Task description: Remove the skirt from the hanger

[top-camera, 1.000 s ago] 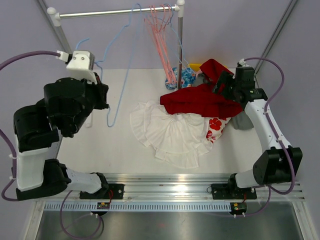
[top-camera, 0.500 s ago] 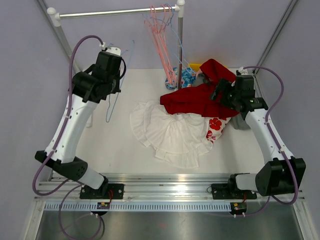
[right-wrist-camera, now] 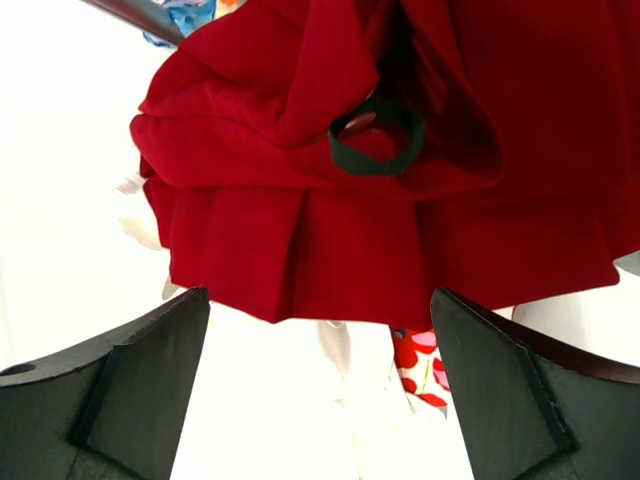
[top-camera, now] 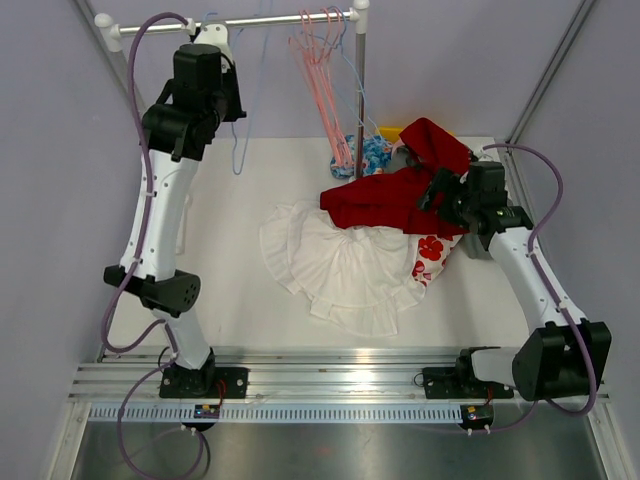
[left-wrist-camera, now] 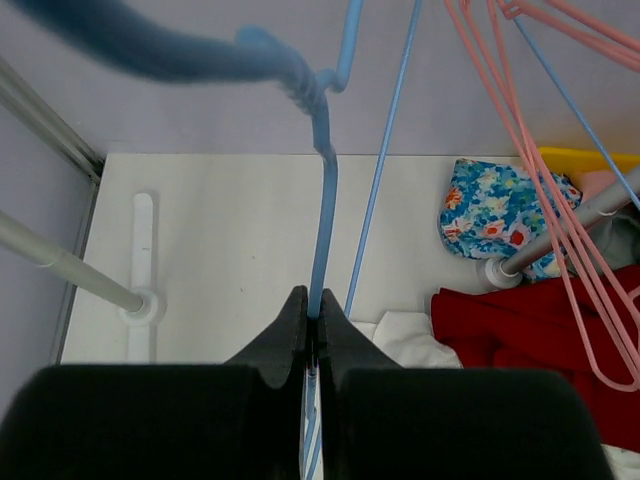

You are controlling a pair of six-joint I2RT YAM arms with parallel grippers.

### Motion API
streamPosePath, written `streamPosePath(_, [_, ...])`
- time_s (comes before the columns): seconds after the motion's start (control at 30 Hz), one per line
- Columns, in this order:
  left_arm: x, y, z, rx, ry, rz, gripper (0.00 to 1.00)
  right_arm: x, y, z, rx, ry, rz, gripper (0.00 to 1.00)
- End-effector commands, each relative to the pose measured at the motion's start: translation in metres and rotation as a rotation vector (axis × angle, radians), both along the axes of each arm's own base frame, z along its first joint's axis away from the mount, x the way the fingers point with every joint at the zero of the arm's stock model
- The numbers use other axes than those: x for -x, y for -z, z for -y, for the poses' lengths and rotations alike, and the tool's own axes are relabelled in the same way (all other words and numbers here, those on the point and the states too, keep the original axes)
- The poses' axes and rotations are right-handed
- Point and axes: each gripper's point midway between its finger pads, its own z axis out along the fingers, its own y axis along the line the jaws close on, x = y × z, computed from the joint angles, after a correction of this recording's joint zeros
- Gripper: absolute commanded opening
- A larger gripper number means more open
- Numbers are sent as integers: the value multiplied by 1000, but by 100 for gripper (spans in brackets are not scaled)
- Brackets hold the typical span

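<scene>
The white skirt (top-camera: 345,265) lies free of any hanger at the centre of the table (top-camera: 230,290), spread in ruffled tiers, its upper right edge under a red garment (top-camera: 400,200). Right of centre, the right gripper (right-wrist-camera: 320,315) hovers over that red cloth with its fingers wide apart, holding nothing. At the upper left, the left gripper (left-wrist-camera: 312,305) is pinched tight on the thin wire of the blue hanger (left-wrist-camera: 322,200), which hangs bare just below the rail (top-camera: 270,22). Whether its hook sits on the rail cannot be told. Pink hangers (top-camera: 320,80) hang at the upper centre.

A second ago the left arm was held higher at mid-left. It has since stretched out to the rail, carrying the hanger along. The skirt has not shifted and the right gripper has barely moved.
</scene>
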Motion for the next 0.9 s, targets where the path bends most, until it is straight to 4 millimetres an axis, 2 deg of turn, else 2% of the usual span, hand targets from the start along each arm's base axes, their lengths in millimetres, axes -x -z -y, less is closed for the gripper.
streamPosePath(0.0, [-36, -18, 18, 61, 64, 124, 0, 2, -25, -14, -46, -45, 98, 99])
streamPosePath(0.07, [-51, -15, 23, 85, 82, 135, 0, 5, -22, -16, -55, -49, 97, 99])
streamPosePath(0.1, [-56, -28, 25, 106, 93, 179, 0, 5, -22, -19, -60, -55, 104, 99])
streamPosePath(0.23, [-77, -32, 33, 168, 119, 222, 0, 9, -7, -27, -65, -75, 81, 99])
streamPosePath(0.3, [-85, -21, 33, 177, 120, 200, 0, 9, -3, -29, -64, -78, 78, 99])
streamPosePath(0.37, [-90, 0, 35, 173, 123, 152, 0, 9, 4, -31, -64, -85, 64, 99])
streamPosePath(0.53, [-91, 43, 35, 140, 122, 40, 0, 10, 6, -36, -56, -100, 60, 99])
streamPosePath(0.57, [-91, 57, 35, 131, 123, 6, 0, 10, 5, -37, -56, -102, 63, 99])
streamPosePath(0.63, [-86, 61, 35, 128, 129, -7, 0, 11, 1, -38, -54, -101, 74, 99])
streamPosePath(0.67, [-85, 70, 35, 123, 131, -31, 0, 12, -2, -39, -54, -103, 80, 100])
streamPosePath(0.77, [-79, 74, 32, 113, 122, -49, 0, 16, -11, -38, -50, -101, 97, 99])
streamPosePath(0.83, [-74, 77, 30, 111, 117, -69, 16, 20, -20, -38, -43, -104, 107, 99])
streamPosePath(0.87, [-68, 73, 29, 113, 118, -66, 22, 23, -21, -37, -41, -103, 103, 99])
